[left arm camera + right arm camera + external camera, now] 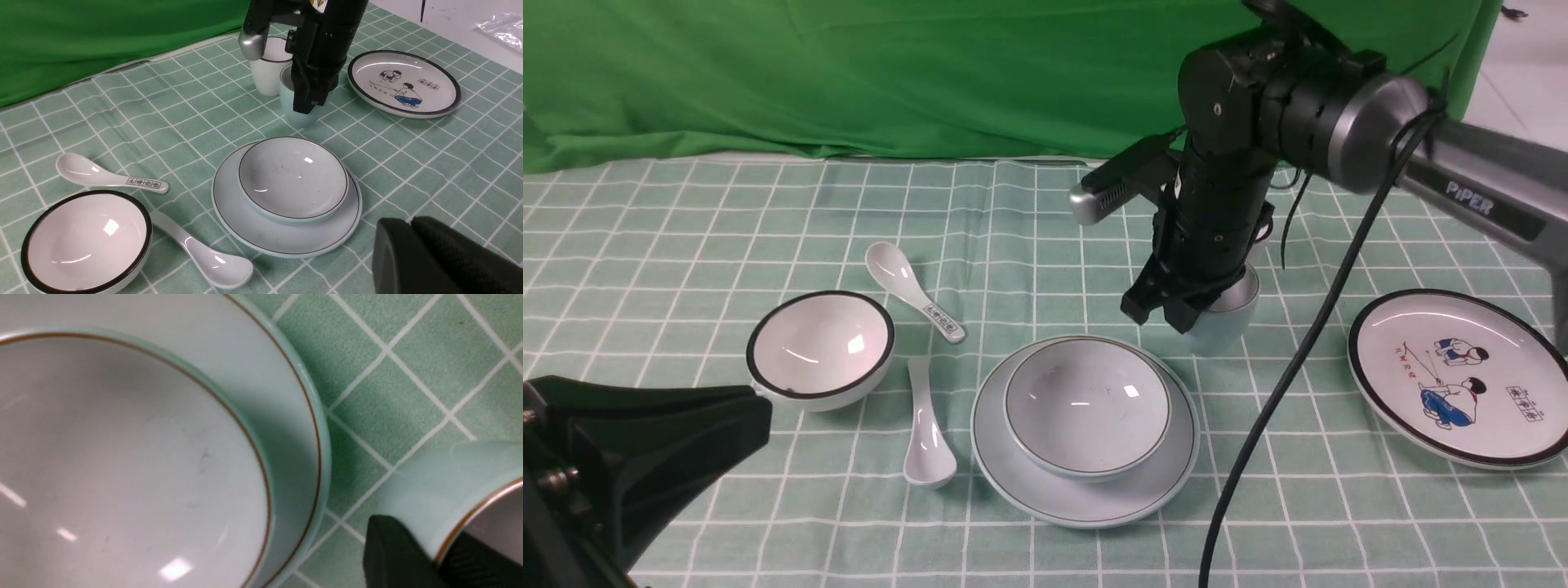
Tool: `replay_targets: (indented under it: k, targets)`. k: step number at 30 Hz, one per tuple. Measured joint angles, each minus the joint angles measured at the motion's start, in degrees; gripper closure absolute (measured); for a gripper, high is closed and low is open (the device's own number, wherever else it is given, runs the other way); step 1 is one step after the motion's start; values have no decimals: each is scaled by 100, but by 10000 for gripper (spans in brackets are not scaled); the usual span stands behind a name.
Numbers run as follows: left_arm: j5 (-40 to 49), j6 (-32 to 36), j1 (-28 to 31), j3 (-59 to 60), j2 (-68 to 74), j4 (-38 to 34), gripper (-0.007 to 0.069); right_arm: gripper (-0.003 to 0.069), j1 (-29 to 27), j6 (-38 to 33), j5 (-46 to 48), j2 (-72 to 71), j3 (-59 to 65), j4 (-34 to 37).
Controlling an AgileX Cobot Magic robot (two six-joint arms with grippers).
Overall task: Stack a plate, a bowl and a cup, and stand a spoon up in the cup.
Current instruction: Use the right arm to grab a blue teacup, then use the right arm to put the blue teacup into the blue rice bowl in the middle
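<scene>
Matte black left gripper (756,408) fills my near corner, its rubbery textured pads pressed together on nothing; beyond it I note a soft green checked cloth (686,245) under a draped green backdrop (849,73); large round glazed pale blue-white plate (1086,502) lies mid-table, thin dark line at its rim; shallow wide matching bowl (1086,457) sits centred on it, smooth, faintly scuffed inside; plain white ceramic soup spoon (927,425) lies just left of the plate, scoop toward me; right gripper (1164,314) pinches the wall of the small handleless pale blue cup (1225,322), one finger inside, one outside, just behind the plate's far right edge; white cup (265,69) stands close behind; deep black-rimmed white bowl (821,392) and printed-handle spoon (915,294) lie left; picture plate (1388,384) far right.
</scene>
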Motion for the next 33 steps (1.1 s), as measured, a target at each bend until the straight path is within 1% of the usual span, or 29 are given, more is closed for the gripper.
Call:
replay_targets:
  k: [2,5,6,7,10,22,28,30,31,33]
  targets:
    - [0,25,0,0,0,13,608,572,191,10,222,-259,-34,167]
    - [0,85,0,0,0,25,608,572,560,-6,236,-531,-34,419]
    - [0,90,0,0,0,31,608,572,773,-21,236,-565,-18,501]
    - [0,90,0,0,0,31,608,572,773,-21,236,-565,-18,501]
    - [0,96,0,0,0,31,608,572,1164,-21,203,-480,194,619]
    - [83,108,0,0,0,32,608,572,1206,151,22,73,257,556]
    - [83,108,0,0,0,32,608,570,1213,234,22,86,257,556]
    - [83,108,0,0,0,32,608,547,1213,338,22,86,257,556]
    - [83,108,0,0,0,32,608,524,1213,375,29,91,257,556]
    - [83,108,0,0,0,32,608,437,1213,452,35,140,257,556]
